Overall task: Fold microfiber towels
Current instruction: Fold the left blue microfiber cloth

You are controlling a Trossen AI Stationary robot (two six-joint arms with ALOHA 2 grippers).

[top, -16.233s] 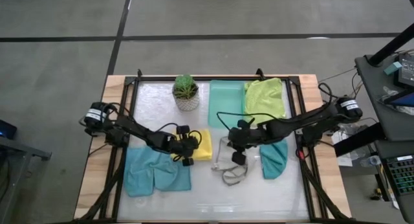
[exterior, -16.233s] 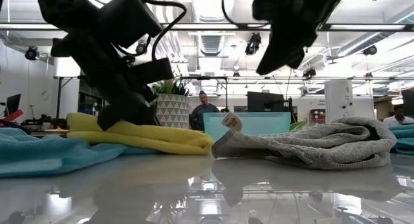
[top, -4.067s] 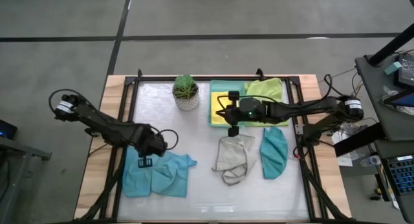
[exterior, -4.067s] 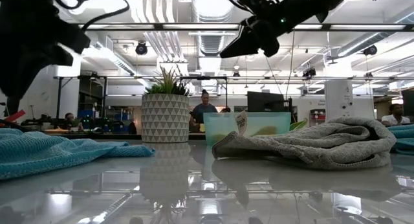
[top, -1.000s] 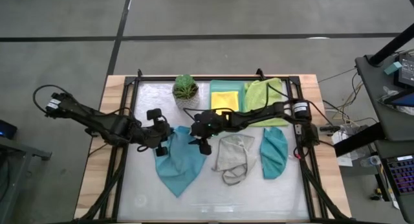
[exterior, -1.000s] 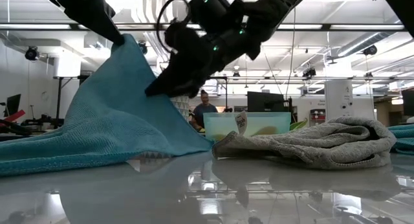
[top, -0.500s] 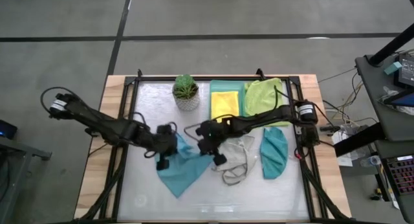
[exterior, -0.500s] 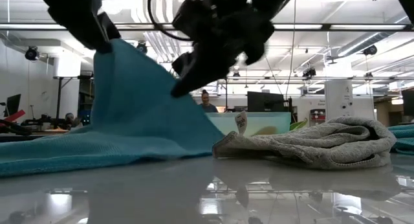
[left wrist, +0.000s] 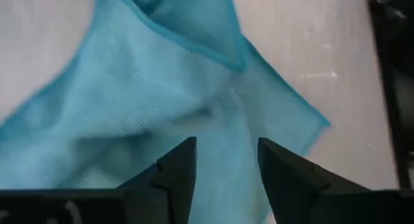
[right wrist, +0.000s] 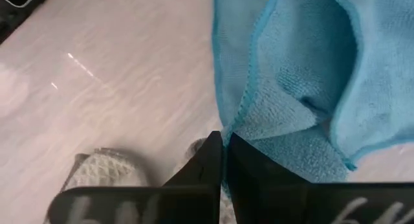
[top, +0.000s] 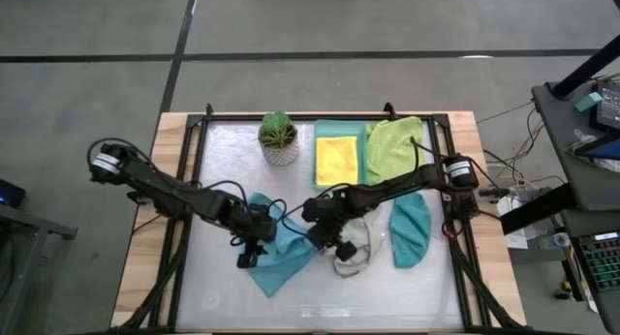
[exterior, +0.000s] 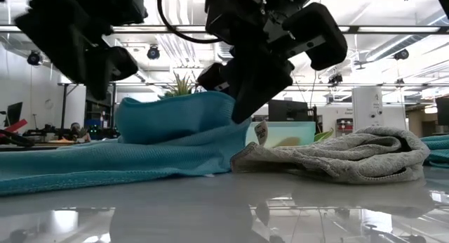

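Two dark fingers of the right gripper (right wrist: pixel 223 160) are pressed together, pinching the hemmed edge of the light blue towel (right wrist: pixel 294 88); the wrist view shows the cloth's border running into the closed tips. The left gripper (left wrist: pixel 226 162) stands with its fingers parted and nothing between them, directly above the same towel, which lies spread beneath it.

In the high view the left gripper (top: pixel 254 246) and the right gripper (top: pixel 326 236) sit close together near the middle of the table (top: pixel 223 151), one at each side of the light blue towel (top: pixel 281 253). The towel lies partly doubled over, with a raised fold at the right gripper's side.

The pale grey towel (top: pixel 351 240) lies crumpled just beside the right gripper. The teal towel (top: pixel 411 228) lies farther right. The yellow towel (top: pixel 336 159) rests folded in the mint-green tray (top: pixel 339 130), and the lime green towel (top: pixel 393 146) lies next to it. A potted plant (top: pixel 278 137) stands beside the tray.
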